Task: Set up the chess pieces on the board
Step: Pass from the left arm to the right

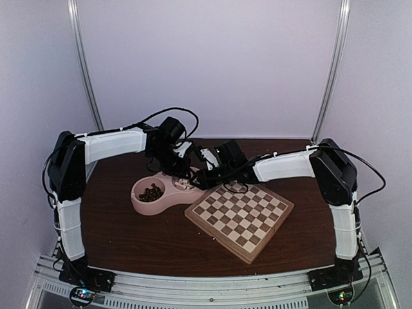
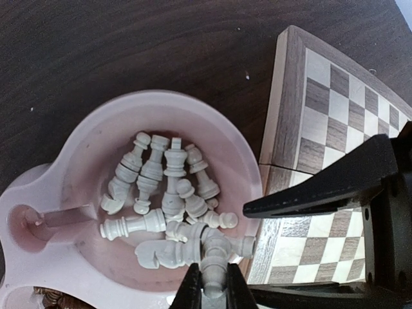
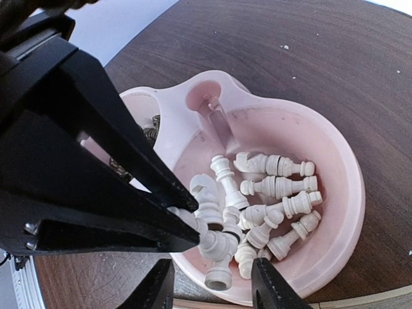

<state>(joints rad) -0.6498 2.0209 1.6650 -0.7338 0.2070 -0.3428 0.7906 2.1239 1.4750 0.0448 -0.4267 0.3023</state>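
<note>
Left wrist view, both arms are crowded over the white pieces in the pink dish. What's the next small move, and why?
Probably close the right gripper on the piece the left one holds, then open the left. The left jaws look closed on a white piece lifted above the pink dish, and the open right gripper hangs close beside it, its jaws set around the piece to take it.

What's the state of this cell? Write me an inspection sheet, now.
Surface: dark wood table.
Job's things: board bare, set at an angle; white pieces heaped in one bowl of the pink dish, dark pieces in the other.
Clutter: nothing seen.
Tools: left tool shut on one of the white pieces; right tool open over the same heap.
Cables: black cables loop along both arms.
Surroundings: plain walls.
</note>
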